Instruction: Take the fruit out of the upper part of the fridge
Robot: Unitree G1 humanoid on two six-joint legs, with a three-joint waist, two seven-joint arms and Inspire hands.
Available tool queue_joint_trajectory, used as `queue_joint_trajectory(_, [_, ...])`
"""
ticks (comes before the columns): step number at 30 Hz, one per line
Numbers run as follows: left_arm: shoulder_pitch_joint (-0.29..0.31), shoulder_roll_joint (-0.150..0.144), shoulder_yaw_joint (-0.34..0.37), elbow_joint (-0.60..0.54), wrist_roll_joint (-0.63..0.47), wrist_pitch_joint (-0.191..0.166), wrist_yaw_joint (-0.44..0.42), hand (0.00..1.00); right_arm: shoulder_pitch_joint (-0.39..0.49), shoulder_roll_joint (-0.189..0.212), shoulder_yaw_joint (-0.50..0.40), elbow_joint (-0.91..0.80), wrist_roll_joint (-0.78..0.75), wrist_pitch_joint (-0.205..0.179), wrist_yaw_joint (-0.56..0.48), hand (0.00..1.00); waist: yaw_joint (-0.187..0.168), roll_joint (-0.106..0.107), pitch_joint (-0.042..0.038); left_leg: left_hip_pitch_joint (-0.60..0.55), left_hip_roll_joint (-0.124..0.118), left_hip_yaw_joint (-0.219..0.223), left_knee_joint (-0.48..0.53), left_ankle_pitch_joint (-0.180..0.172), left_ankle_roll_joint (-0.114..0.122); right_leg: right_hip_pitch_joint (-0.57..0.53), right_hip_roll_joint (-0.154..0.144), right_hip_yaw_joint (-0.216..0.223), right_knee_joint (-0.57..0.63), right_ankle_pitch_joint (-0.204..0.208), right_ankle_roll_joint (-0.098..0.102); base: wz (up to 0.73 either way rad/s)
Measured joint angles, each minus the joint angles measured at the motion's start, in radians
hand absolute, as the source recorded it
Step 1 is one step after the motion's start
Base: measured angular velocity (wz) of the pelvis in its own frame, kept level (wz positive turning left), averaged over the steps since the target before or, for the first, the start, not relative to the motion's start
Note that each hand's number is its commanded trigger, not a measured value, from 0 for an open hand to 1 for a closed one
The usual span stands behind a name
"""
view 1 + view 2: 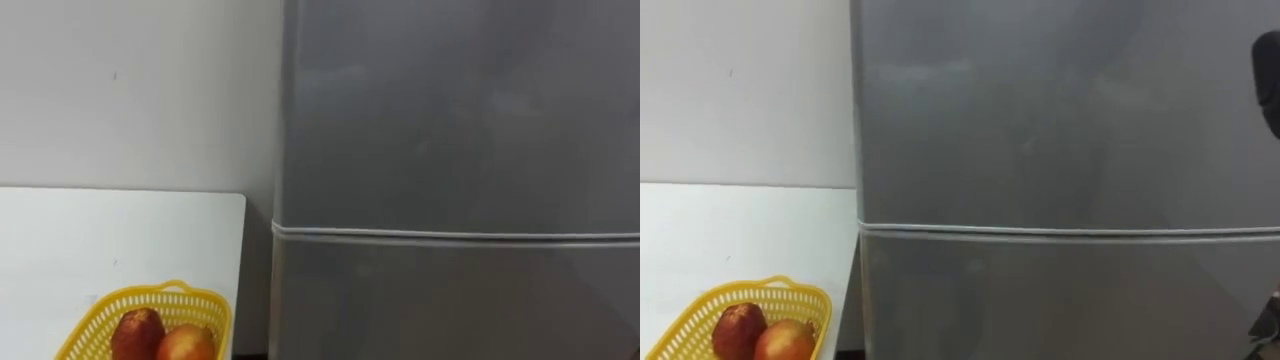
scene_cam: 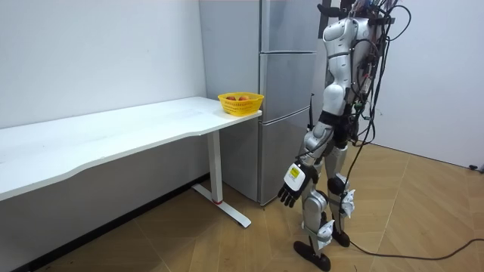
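Doors on the fridge [image 1: 450,130] number three, one above another, all closed, straight ahead of the robot. One yellow basket [image 1: 150,305] on the white counter [image 1: 120,230] just left holds two reddish fruits [image 1: 137,333]. The left hand [image 2: 291,181] hangs low by the thigh, fingers loose, empty.

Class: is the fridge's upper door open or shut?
Shut: the upper door lies flush with the door below, and no interior shows.
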Motion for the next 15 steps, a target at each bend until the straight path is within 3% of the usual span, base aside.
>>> queue_joint_trajectory(4, [-0.001,0.0,-0.001,-0.001,0.0,0.0,0.0,0.0,0.0,0.0,0.019,0.002,0.01,-0.001,0.01,0.0,-0.004,0.004,-0.0019,-0.001,0.0,-0.001,0.0,0.001,-0.001,0.001,0.001,-0.003,-0.001,0.0,0.0,0.0])
queue_joint_trajectory(15, [-0.006,0.001,-0.009,-0.003,-0.001,0.0,0.0,0.0,0.0,0.0,0.006,0.022,0.033,-0.018,-0.023,0.0,-0.017,-0.017,-0.0037,0.0,0.0,-0.008,0.005,0.001,-0.001,0.006,-0.001,-0.018,-0.003,0.0,0.0,0.03])
